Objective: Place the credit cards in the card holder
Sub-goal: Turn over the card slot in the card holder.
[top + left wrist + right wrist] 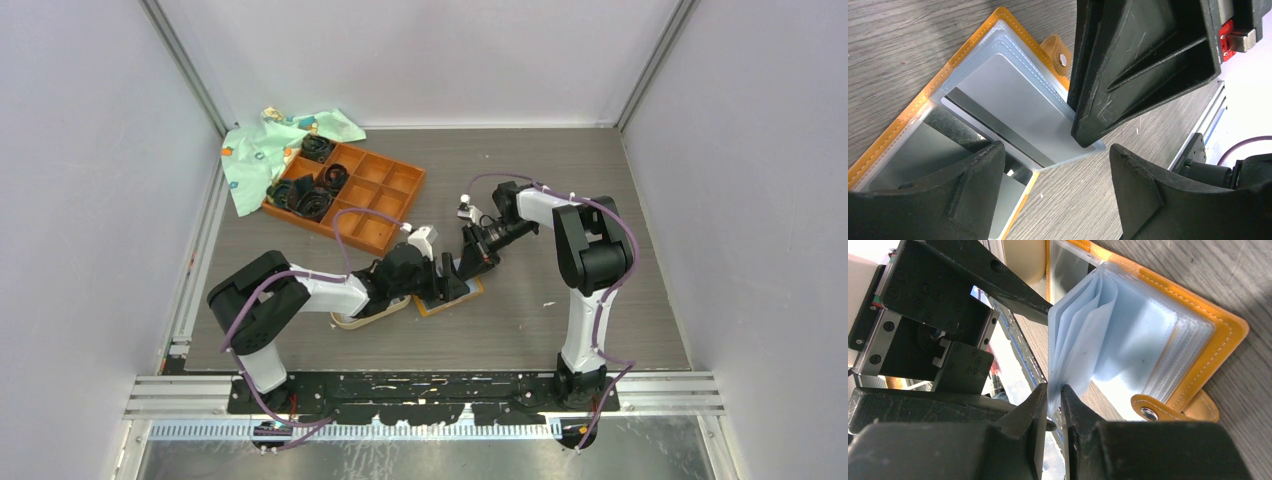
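From above, the card holder (462, 296) lies open on the desk (520, 340), near the middle, with both arms bent over it. The left gripper (432, 272) reaches in from the near left and the right gripper (470, 258) from the far right, so the holder sits between them and just under both. A pale dish (350, 322) shows under the left forearm. The tray (418, 180) and a green cloth (262, 152) are well off at the far left.

Through the left wrist camera, the left gripper (1057, 152) has its jaws wide with nothing held between them. Below them the holder (990, 42) runs diagonally, orange border out to the left. A silver card (1018, 100) with a dark stripe lies flat on its clear leaves, its long side across that diagonal; I cannot tell whether it is inside a pocket. One finger (1128, 75) of the right gripper bears down near that card's right corner.

Through the right wrist camera, the right gripper (1052, 400) has its jaws narrow, pinched on the edge of one clear leaf (1073, 355) and lifting it, so the holder's (1218, 335) leaves fan out. A finger (1013, 290) of the left gripper points at the fan from the left.

As I read it, the right arm is keeping a pocket open and the left, free and nearer the dish, should bring the next card. It would enter lined up with the silver card, from the left gripper's side.
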Controlling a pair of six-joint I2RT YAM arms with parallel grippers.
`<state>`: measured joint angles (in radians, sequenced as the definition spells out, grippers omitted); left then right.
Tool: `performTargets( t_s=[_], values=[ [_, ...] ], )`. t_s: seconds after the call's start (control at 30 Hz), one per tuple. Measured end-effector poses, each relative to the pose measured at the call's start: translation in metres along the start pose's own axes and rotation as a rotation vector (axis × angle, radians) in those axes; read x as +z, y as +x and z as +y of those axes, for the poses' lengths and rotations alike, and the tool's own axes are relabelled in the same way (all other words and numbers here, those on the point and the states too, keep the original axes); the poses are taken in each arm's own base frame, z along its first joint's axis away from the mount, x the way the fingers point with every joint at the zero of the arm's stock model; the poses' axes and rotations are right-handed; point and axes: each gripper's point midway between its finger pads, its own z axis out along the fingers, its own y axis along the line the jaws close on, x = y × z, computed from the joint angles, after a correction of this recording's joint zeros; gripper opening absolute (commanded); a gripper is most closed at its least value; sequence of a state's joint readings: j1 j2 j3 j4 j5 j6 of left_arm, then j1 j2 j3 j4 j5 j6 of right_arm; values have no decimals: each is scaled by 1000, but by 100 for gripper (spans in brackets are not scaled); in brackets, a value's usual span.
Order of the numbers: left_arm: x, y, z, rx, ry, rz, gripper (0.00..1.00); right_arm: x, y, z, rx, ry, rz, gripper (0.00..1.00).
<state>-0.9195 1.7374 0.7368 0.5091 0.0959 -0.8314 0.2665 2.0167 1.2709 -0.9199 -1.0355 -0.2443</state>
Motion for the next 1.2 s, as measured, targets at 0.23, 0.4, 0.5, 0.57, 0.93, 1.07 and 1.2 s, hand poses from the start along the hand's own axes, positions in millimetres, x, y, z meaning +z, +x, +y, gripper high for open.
performTargets(
  t_s=[0.23,0.4,0.5,0.57,0.93,1.07,1.2],
  values=[
    [0,-2,2,-3,-13,-4,77,0,0,1,10,-7,0,22],
    [1,-4,2,-3,-13,-9,73,3,1,-1,19,-9,9,23],
    [1,-5,2,-4,-16,-13,67,4,2,-1,17,-10,12,25],
    [1,-5,2,-5,-16,-13,64,4,2,0,17,-11,12,28],
    [-5,-10,-3,-8,-7,-29,58,3,4,0,10,-12,19,34],
    [-10,-11,-3,-8,-6,-35,58,3,5,-1,10,-9,22,36],
    [-11,-9,-1,-9,-12,-31,58,3,5,-1,6,-7,23,35]
  ],
)
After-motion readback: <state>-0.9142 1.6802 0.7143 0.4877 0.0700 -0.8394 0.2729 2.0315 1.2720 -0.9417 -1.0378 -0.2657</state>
